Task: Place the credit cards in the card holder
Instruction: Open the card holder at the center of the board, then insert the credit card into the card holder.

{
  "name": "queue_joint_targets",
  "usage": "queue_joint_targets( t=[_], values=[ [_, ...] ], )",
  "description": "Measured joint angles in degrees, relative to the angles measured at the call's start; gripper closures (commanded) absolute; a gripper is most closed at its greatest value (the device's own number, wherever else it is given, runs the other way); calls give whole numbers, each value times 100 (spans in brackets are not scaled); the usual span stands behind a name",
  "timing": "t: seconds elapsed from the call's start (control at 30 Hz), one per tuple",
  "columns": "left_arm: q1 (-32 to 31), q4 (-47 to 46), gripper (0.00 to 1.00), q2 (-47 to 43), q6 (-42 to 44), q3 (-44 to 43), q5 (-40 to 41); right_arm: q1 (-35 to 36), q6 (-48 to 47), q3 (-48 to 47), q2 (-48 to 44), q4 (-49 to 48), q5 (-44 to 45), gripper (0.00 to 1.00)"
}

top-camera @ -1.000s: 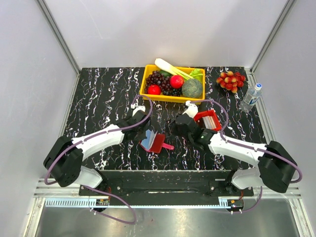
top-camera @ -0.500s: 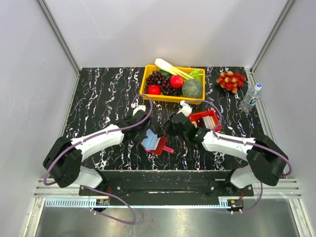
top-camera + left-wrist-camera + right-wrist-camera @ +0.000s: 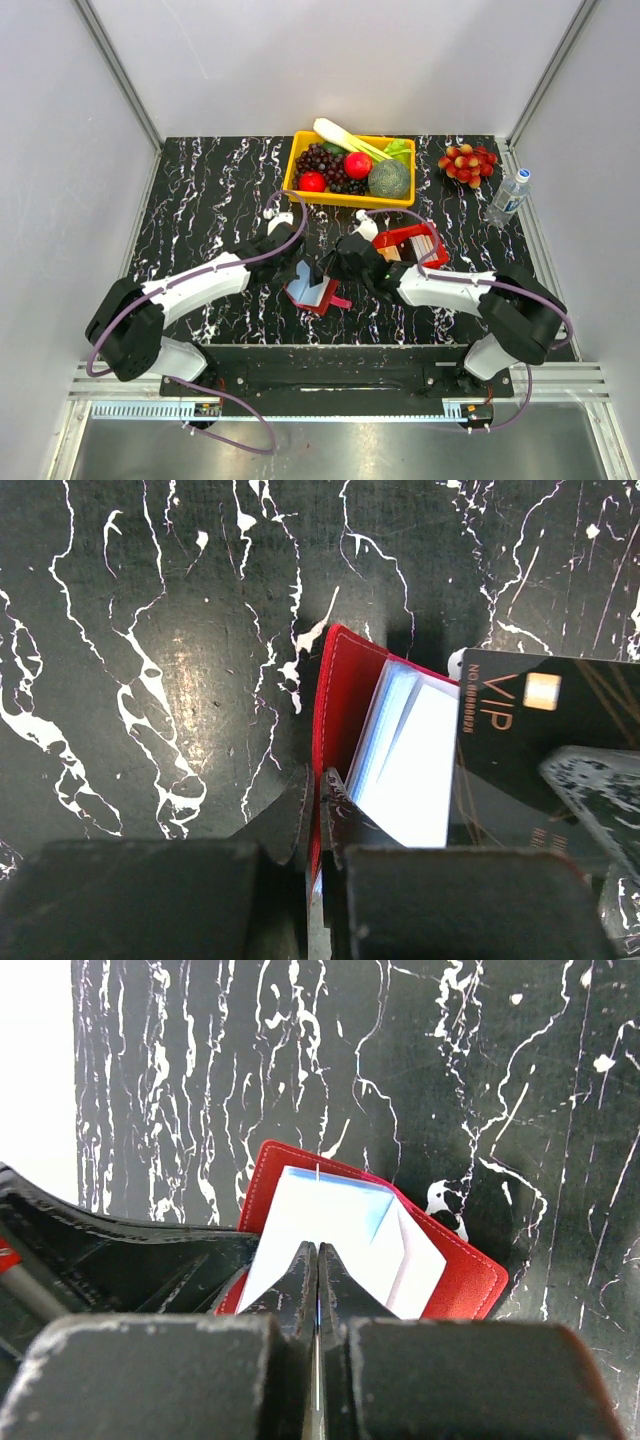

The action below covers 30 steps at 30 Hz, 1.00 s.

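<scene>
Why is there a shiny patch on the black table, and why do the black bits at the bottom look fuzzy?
Left wrist view: glare makes the pale patch on the table; the left gripper sits too near the lens, so it blurs. Right wrist view: the right gripper blurs likewise, and the left edge is washed out white.

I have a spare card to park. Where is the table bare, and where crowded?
Bare: the far-left table, left of the yellow basket and beyond the left arm; also the patch between the red tray, the red fruit cluster and the water bottle. Crowded: the centre, where the left gripper and the right gripper meet at the card holder.
</scene>
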<state>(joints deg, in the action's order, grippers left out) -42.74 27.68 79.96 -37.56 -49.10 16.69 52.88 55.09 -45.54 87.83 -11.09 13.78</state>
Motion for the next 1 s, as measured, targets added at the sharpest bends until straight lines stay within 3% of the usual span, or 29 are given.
queue_joint_targets(
  t=[0.57, 1.0],
  values=[
    [0, -647, 100, 2, -691, 946, -44, 2, 214, 592, 387, -354, -247, 100],
    [0, -1475, 100, 227, -1023, 1246, -7, -280, 509, 1152, 695, -1705, -868, 100]
  ],
)
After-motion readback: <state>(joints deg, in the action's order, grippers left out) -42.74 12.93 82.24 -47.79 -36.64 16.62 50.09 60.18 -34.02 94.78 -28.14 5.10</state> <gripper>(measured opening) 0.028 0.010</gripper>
